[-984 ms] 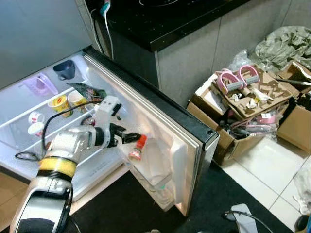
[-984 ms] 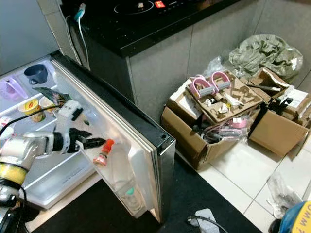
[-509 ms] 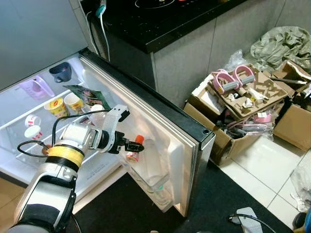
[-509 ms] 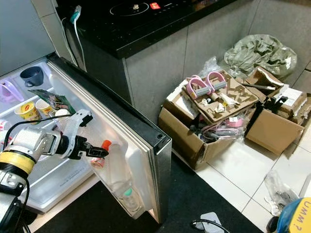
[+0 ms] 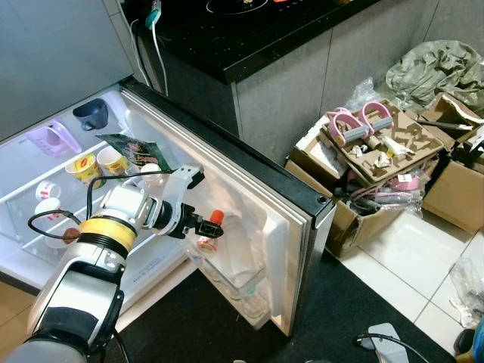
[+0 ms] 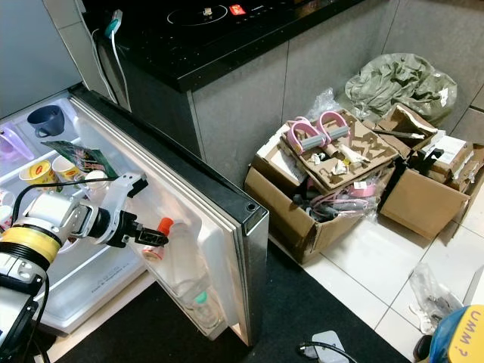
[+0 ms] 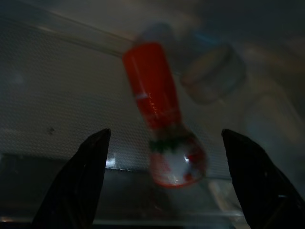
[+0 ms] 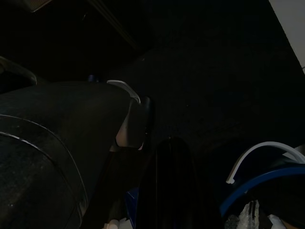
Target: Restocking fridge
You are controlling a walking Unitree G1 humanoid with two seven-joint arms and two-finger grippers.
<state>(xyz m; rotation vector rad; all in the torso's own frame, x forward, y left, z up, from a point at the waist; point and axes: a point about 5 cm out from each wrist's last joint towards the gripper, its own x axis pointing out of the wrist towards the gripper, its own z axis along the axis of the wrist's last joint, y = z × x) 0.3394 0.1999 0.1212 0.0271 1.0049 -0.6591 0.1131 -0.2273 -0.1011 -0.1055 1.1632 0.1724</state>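
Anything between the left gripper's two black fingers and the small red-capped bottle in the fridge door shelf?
Nothing: in the left wrist view the small red-capped bottle stands ahead of the open left gripper, with bare space between its fingers and the bottle.

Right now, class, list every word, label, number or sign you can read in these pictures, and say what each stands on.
"UMM ?": on the yellow patch of the blue object at the picture's edge; partly cut off, so uncertain.
Label on the red-capped bottle: too blurred to read.
Logos on the yellow cups: too small to read.
Printed strip on the fridge floor: too small to read.
Red sign on the cooktop: unreadable.
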